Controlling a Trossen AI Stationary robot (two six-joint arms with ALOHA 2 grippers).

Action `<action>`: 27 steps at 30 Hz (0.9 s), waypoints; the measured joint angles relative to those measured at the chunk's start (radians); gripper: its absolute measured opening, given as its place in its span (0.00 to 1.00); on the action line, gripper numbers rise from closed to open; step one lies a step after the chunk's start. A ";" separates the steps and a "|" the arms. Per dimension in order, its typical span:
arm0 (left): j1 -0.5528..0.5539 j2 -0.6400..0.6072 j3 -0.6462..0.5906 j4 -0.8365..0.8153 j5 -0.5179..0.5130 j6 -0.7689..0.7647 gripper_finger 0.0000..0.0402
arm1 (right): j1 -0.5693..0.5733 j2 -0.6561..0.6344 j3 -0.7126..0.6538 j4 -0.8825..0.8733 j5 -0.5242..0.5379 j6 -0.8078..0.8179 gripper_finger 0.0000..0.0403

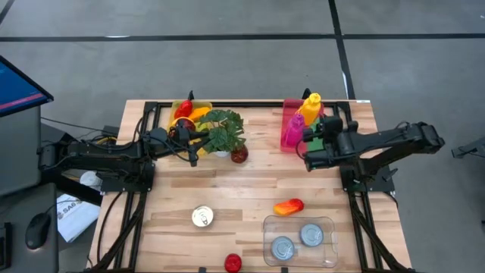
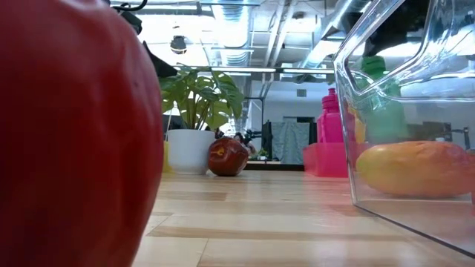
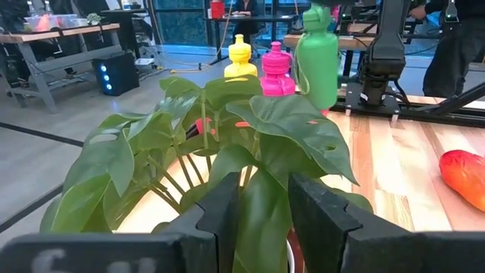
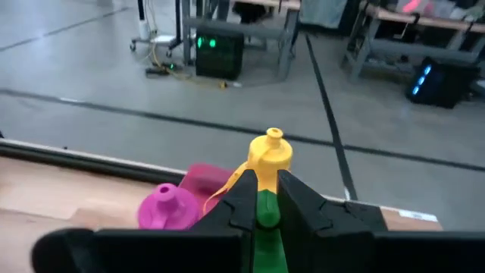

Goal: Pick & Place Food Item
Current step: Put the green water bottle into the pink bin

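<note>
Bright, even overhead light on my table (image 1: 250, 189), shadows soft. In the low view a blurred red fruit (image 2: 74, 133) fills the left; ceiling lamps (image 2: 237, 37) glare. My fingers (image 3: 227, 220) show soft.

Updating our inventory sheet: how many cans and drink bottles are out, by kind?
Cans: 3 (loose can; in the clear container, left can and right can)
Bottles: 3 (yellow bottle, pink bottle, green bottle)
Total: 6
</note>
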 joint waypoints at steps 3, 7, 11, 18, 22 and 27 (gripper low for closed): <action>0.000 0.000 0.000 0.008 -0.004 0.000 0.26 | -0.011 0.000 -0.045 0.028 0.044 0.010 0.07; 0.000 0.000 0.000 0.011 -0.004 0.000 0.26 | -0.022 0.014 -0.062 0.029 0.076 0.028 0.06; 0.000 0.000 0.000 0.011 -0.003 0.000 0.26 | -0.032 0.010 -0.062 0.026 0.100 0.028 0.06; 0.000 0.000 0.000 0.008 -0.003 0.000 0.26 | -0.052 0.023 -0.068 0.031 0.128 0.042 0.06; 0.000 0.000 0.000 0.006 -0.003 0.000 0.26 | -0.064 0.028 -0.112 0.067 0.123 0.072 0.06; 0.000 0.000 0.000 0.005 -0.003 0.000 0.26 | -0.065 0.028 -0.174 0.082 0.131 0.185 0.06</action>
